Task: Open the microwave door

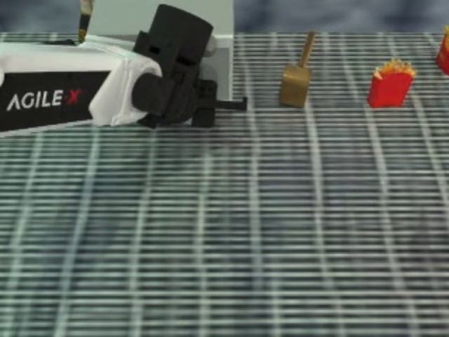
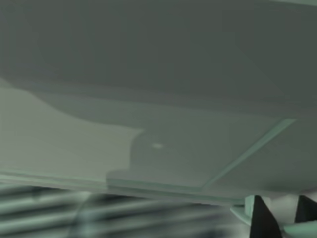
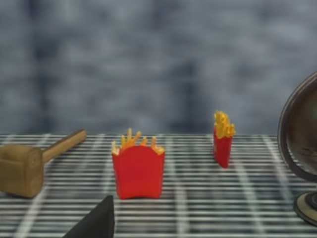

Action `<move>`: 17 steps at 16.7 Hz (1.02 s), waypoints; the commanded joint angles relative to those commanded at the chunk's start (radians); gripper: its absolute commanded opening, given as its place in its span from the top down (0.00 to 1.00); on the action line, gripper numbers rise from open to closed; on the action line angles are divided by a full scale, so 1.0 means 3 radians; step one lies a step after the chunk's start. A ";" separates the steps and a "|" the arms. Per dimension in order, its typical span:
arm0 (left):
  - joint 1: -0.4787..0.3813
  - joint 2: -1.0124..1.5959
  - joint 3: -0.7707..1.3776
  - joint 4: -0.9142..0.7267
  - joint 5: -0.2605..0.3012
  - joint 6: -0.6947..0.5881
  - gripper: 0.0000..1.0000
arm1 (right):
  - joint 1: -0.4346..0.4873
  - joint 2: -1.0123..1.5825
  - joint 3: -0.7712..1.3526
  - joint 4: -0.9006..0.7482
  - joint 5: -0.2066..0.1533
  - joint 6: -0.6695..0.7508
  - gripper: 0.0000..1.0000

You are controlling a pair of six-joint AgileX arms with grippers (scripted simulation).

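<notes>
The left gripper [image 1: 235,104] is seen in the top view at about eleven o'clock on the table, its dark fingers reaching toward three o'clock along the front of the microwave [image 1: 210,21]. Whether the fingers are spread or closed cannot be told, and nothing can be confirmed as held. In the left wrist view two dark fingertips [image 2: 260,218] are found hard up against a pale edge, with the microwave door [image 2: 163,148] filling nearly the whole picture as a flat grey panel very close to the camera.

The microwave stands at the table's far edge, around eleven to twelve o'clock, largely hidden under the left arm. The door is judged to lie just beyond the fingers, its long axis running from nine to three o'clock across the front, so the left arm is plainly the nearer one.

Farther out, a brown mallet [image 1: 297,76] lies at one o'clock, then a red carton of fries [image 1: 391,84] at two o'clock. The right gripper [image 3: 96,223] is glimpsed only in its own wrist view, well apart from the microwave.
</notes>
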 joint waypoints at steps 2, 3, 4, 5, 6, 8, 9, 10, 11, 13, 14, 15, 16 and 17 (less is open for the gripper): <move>0.0000 0.0000 0.0000 0.0000 0.0000 0.0000 1.00 | 0.0000 0.0000 0.0000 0.0000 0.0000 0.0000 0.00; 0.0000 0.0000 0.0000 0.0000 0.0000 0.0000 1.00 | 0.0000 0.0000 0.0000 0.0000 0.0000 0.0000 0.00; 0.0000 0.0000 0.0000 0.0000 0.0000 0.0000 1.00 | 0.0000 0.0000 0.0000 0.0000 0.0000 0.0000 0.00; 0.0000 0.0000 0.0000 0.0000 0.0000 0.0000 1.00 | 0.0000 0.0000 0.0000 0.0000 0.0000 0.0000 0.00; 0.0000 0.0000 0.0000 0.0000 0.0000 0.0000 1.00 | 0.0000 0.0000 0.0000 0.0000 0.0000 0.0000 0.00; 0.0000 0.0000 0.0000 0.0000 0.0000 0.0000 1.00 | 0.0000 0.0000 0.0000 0.0000 0.0000 0.0000 0.00; -0.0026 0.0005 0.0016 0.0001 0.0024 -0.0016 1.00 | 0.0000 0.0000 0.0000 0.0000 0.0000 0.0000 0.00; -0.0021 0.0001 0.0005 0.0003 0.0030 -0.0007 1.00 | 0.0000 0.0000 0.0000 0.0000 0.0000 0.0000 0.00; -0.0012 -0.0014 -0.0026 0.0011 0.0047 0.0024 1.00 | 0.0000 0.0000 0.0000 0.0000 0.0000 0.0000 0.00; 0.0013 -0.0065 -0.0085 0.0047 0.0090 0.0087 1.00 | 0.0000 0.0000 0.0000 0.0000 0.0000 0.0000 0.00; 0.0025 -0.0092 -0.0113 0.0069 0.0113 0.0120 1.00 | 0.0000 0.0000 0.0000 0.0000 0.0000 0.0000 0.00; 0.0037 -0.0112 -0.0148 0.0084 0.0137 0.0160 1.00 | 0.0000 0.0000 0.0000 0.0000 0.0000 0.0000 0.00; 0.0048 -0.0125 -0.0180 0.0092 0.0155 0.0188 1.00 | 0.0000 0.0000 0.0000 0.0000 0.0000 0.0000 0.00; 0.0051 -0.0129 -0.0190 0.0095 0.0161 0.0198 1.00 | 0.0000 0.0000 0.0000 0.0000 0.0000 0.0000 0.00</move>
